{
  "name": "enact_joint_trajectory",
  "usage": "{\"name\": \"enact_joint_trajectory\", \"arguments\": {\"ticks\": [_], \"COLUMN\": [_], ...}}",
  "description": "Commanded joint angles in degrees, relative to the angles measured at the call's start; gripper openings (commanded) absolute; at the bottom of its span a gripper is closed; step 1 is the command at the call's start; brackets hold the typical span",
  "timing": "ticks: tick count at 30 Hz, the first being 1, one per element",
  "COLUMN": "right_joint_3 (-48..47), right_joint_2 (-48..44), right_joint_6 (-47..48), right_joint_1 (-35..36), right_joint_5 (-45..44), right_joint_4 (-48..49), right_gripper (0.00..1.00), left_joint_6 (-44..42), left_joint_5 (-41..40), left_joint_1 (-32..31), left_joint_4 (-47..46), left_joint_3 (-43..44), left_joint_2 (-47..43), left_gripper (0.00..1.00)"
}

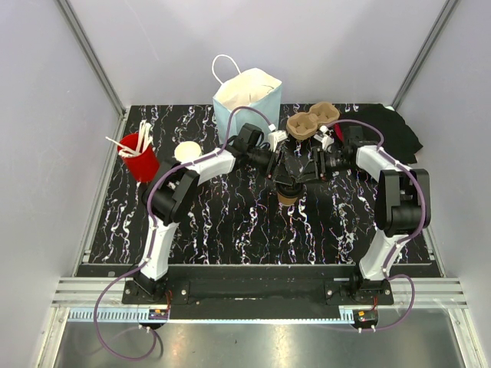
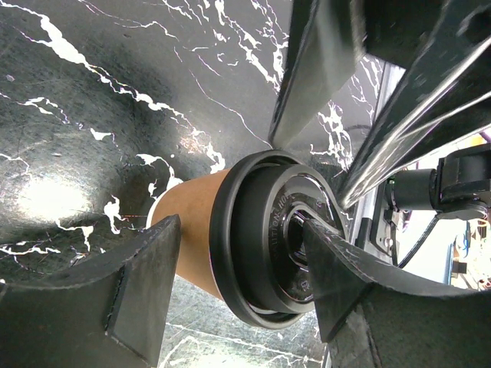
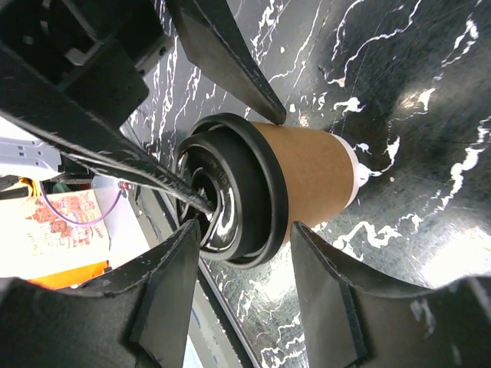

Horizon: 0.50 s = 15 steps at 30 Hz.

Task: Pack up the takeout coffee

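Observation:
The takeout coffee cup (image 1: 288,198) stands upright at the table's middle, tan with its black lid (image 1: 289,186) on. Both grippers meet over it. In the left wrist view the cup (image 2: 192,245) and lid (image 2: 253,238) lie between my left gripper's (image 2: 242,222) spread fingers. One fingertip (image 2: 326,261) rests on the lid's top, and the other stands just off the cup's side. In the right wrist view my right gripper (image 3: 245,225) straddles the lid (image 3: 253,192) with gaps on both sides. The cup (image 3: 311,172) is not gripped.
A white paper bag (image 1: 247,96) stands open at the back. To its right sits the brown pulp carrier (image 1: 311,121). A red cup with straws (image 1: 140,157) is at the left, a pale round cup top (image 1: 187,151) beside it. A black cloth (image 1: 399,130) lies at the back right.

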<state>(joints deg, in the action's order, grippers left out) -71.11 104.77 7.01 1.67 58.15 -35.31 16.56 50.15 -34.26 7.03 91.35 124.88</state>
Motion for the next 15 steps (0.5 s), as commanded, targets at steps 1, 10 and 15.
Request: {"name": "enact_joint_trajectory", "arguments": {"ticks": [1,10,15], "right_joint_3": [0.1,0.5,0.6], "right_joint_2": [1.9,3.2,3.6], "right_joint_6": [-0.2,0.2,0.5], "right_joint_1": [1.7,1.7,1.8], "right_joint_5": [0.9,0.6,0.8], "right_joint_4": [0.9,0.8,0.8], "right_gripper": [0.56,0.42,0.33], "left_joint_6": [-1.5,-1.4,-1.2], "left_joint_5": [-5.0,-4.9,-4.6], "left_joint_1": [0.8,1.0,1.1], "left_joint_4": [0.7,0.5,0.3], "left_joint_3": [-1.5,-1.8,-1.8], "left_joint_2": [0.1,0.1,-0.2], "left_gripper": [0.67,0.67,0.68]}}
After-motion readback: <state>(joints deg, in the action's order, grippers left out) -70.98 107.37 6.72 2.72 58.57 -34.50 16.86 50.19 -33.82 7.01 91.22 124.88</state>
